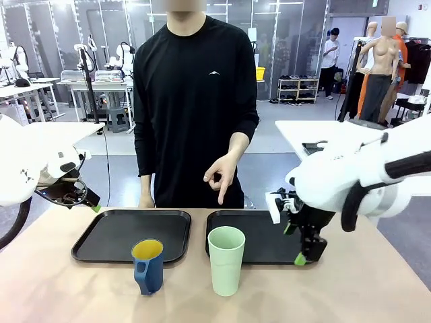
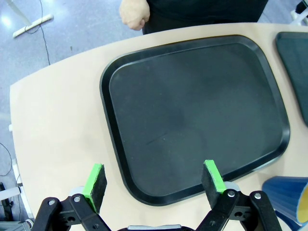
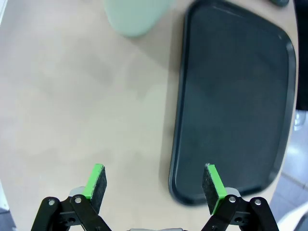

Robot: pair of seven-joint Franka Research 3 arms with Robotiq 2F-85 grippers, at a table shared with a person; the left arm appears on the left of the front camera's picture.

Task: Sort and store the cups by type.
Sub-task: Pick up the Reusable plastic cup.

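Observation:
A dark blue mug [image 1: 148, 266] with a yellow inside and a taller pale mint-green tumbler [image 1: 225, 260] stand side by side on the table's near half, in front of two black trays. My left gripper [image 1: 91, 204] hangs open above the table's left edge, left of the left tray [image 1: 108, 235]. In the left wrist view this gripper [image 2: 154, 185] has nothing between its pads, and the mug [image 2: 286, 197] shows at the lower right. My right gripper [image 1: 296, 245] hovers open over the right tray [image 1: 259, 235]. In the right wrist view the same gripper [image 3: 154, 185] is empty, with the tumbler [image 3: 137, 17] at the top.
A person in black stands at the far side. One hand [image 1: 221, 176] points a finger down between the trays, and the other hand [image 2: 134, 13] rests at the far table edge. Both trays [image 2: 192, 110] [image 3: 236, 106] hold nothing. Bare tabletop [image 3: 72, 106] lies beside the tumbler.

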